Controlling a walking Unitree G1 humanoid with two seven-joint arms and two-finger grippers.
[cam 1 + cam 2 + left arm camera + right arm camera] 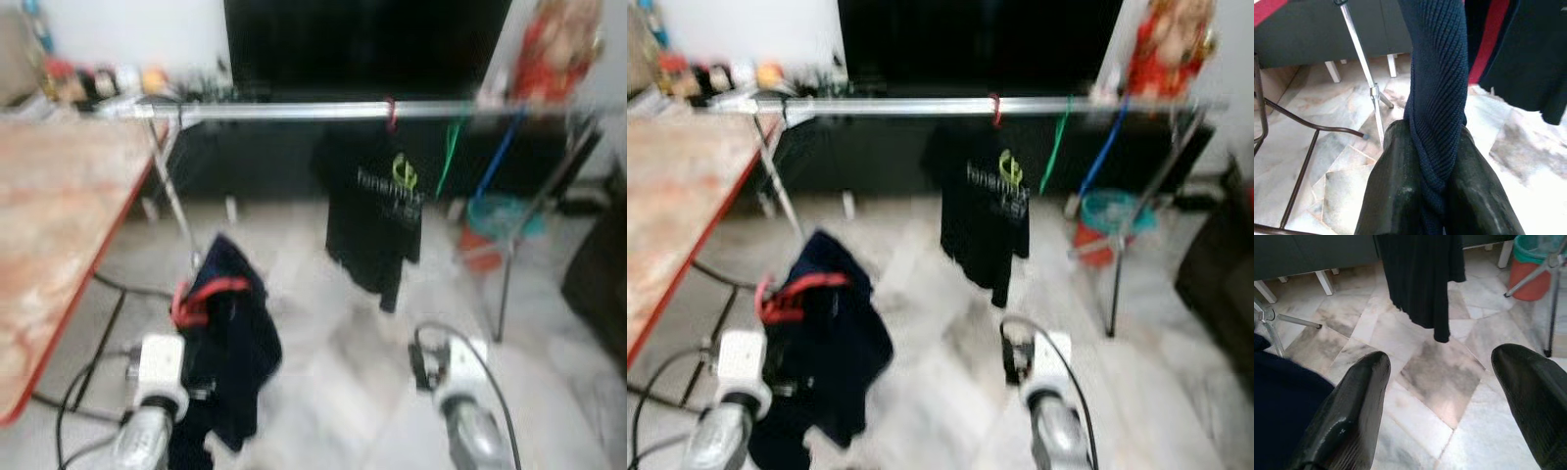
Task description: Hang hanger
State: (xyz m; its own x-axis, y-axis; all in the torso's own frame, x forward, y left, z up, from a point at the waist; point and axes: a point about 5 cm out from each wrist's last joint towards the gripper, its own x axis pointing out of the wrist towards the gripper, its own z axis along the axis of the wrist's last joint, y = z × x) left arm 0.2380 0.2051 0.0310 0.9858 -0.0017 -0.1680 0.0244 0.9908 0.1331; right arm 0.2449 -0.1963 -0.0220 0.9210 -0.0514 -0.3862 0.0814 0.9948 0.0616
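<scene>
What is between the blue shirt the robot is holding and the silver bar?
Nothing visible. The left end effector holds the blue shirt on its red hanger below the bar, left of the black shirt hanging there.

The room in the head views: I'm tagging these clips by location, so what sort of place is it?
Most likely a living room in a home, used for drying laundry: a clothes rail with a black T-shirt hanging on it, a large dark TV behind, and marble floor tiles.
</scene>
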